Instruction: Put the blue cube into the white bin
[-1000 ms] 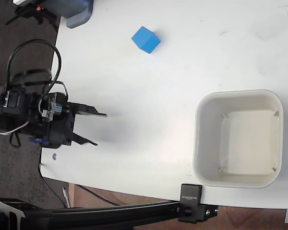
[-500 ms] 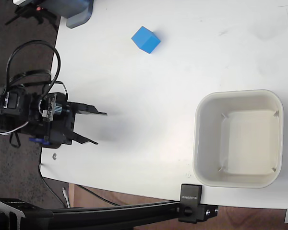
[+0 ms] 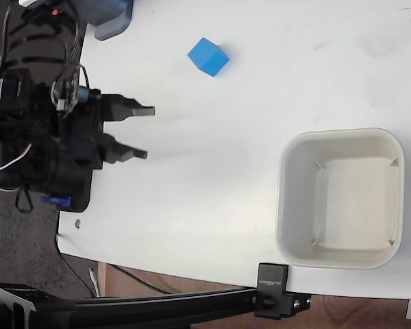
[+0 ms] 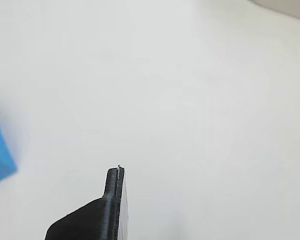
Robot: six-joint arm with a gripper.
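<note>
The small bright blue matte cube (image 3: 208, 57) sits alone on the white table (image 3: 212, 171) near the top of the fixed view, turned corner-on to the picture edges, touching nothing; in the wrist view only a blurred blue edge of it (image 4: 0, 157) shows at the left border. The off-white square plastic bin with rounded corners (image 3: 292, 205) stands well apart from it at the lower right, empty inside. The black two-finger gripper (image 3: 147, 133) hovers at the table's left edge with its fingers spread apart and nothing between them, below and left of the cube in that view.

The step in hand looks like the approach. To do it well, I judge the wrist should swing toward the cube until it sits centred between the fingers, and rotate so the pads meet two flat opposite faces rather than corners, then descend low enough to grip its middle before closing.

A small black clamp block (image 3: 272, 281) at the bottom edge carries faint pale lettering, too small to read; no other writing is legible
</note>
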